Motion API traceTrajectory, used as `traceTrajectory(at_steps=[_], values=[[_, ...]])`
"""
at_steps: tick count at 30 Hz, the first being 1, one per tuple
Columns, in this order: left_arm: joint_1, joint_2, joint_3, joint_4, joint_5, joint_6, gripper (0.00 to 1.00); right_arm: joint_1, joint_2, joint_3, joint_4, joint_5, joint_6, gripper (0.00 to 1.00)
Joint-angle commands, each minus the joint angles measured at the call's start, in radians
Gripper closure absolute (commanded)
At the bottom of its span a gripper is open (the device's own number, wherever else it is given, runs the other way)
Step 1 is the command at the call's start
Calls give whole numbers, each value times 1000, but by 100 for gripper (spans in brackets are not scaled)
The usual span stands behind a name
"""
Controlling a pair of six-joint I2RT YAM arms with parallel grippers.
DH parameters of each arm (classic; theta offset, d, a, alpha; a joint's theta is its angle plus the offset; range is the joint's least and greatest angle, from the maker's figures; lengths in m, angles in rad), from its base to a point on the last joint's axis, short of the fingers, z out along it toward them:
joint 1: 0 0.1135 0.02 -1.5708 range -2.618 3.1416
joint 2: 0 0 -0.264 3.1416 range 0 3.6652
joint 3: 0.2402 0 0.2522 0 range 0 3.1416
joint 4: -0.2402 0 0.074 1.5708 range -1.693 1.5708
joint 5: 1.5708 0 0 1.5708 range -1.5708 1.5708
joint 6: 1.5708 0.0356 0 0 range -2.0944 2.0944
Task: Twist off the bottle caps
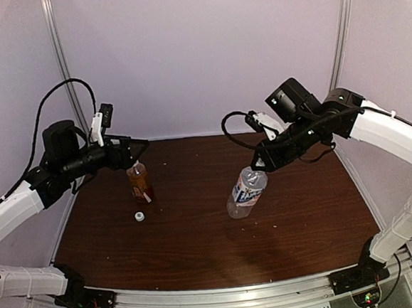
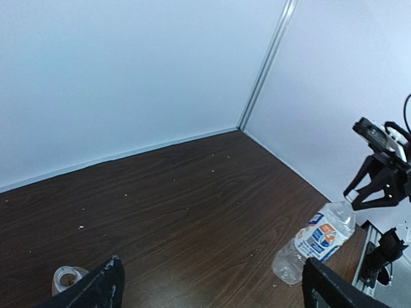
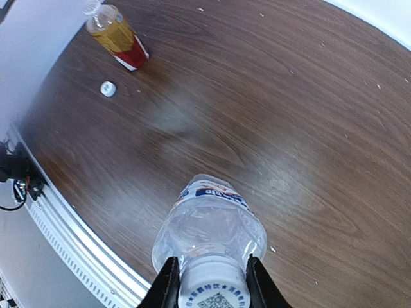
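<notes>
The clear bottle (image 1: pixel 247 192) with a white-and-blue label leans at the table's middle, its base on the wood. My right gripper (image 1: pixel 259 165) is shut on its white cap (image 3: pixel 212 285), one finger on each side, and the bottle (image 3: pixel 209 224) hangs below. The amber bottle (image 1: pixel 139 182) with the red label stands at the left with no cap on its neck (image 2: pixel 67 277). A loose white cap (image 1: pixel 139 216) lies on the table just in front of it. My left gripper (image 1: pixel 140 146) hovers open just above and behind the amber bottle, holding nothing (image 2: pixel 212 276).
The dark wood table (image 1: pixel 199 247) is enclosed by white walls at the back and sides. A metal rail (image 3: pixel 77 237) runs along the near edge. The right arm (image 2: pixel 379 183) shows in the left wrist view above the clear bottle (image 2: pixel 318 240).
</notes>
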Motion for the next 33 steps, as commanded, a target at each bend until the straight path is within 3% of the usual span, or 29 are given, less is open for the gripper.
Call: traceTrajectory(at_steps=[1,7,12,19,26,33], values=[[1,-20,12,92,185,53,2,3,104,165,91,-144,-77,97],[-81,-13,12,102,214,184,3,3,303,446,49,-273,-110,98],[-175,32,51,49,178,323,2,3,379,560,58,-369,-103,98],[-271,146,156,-115,68,500,2,2,401,585,82,-438,-86,98],[-315,251,241,-168,80,540,3,3,398,575,91,-454,-83,99],[-328,307,259,-198,40,534,16,2,377,547,113,-455,-78,98]])
